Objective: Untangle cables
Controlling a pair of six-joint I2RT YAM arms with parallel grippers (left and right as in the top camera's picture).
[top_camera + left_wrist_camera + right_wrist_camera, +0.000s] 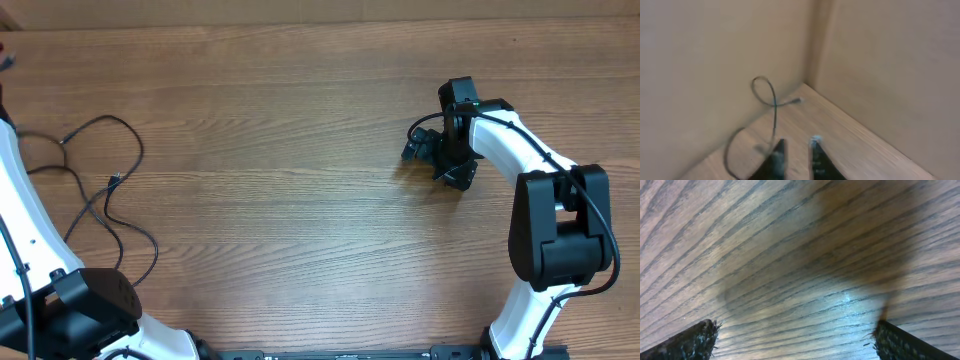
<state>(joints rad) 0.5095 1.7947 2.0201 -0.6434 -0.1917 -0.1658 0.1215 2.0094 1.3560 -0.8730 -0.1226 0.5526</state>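
Note:
The cables (105, 185) are thin black strands lying in loose loops on the wooden table (300, 200) at the far left, with a small plug tip near the middle of them. In the blurred left wrist view, one cable (774, 107) rises in a loop from the tip of my left gripper's left finger and ends in a silvery plug (797, 101). My left gripper (796, 142) shows a narrow gap between its fingers. I cannot tell whether it holds the cable. My right gripper (425, 158) points down at bare wood, wide open and empty (795, 335).
My left arm (25, 230) runs along the table's left edge beside the cables. The left wrist view shows the table's corner against beige walls (880, 60). The right arm (540, 200) stands at the right, its own thicker black wire looped by the wrist.

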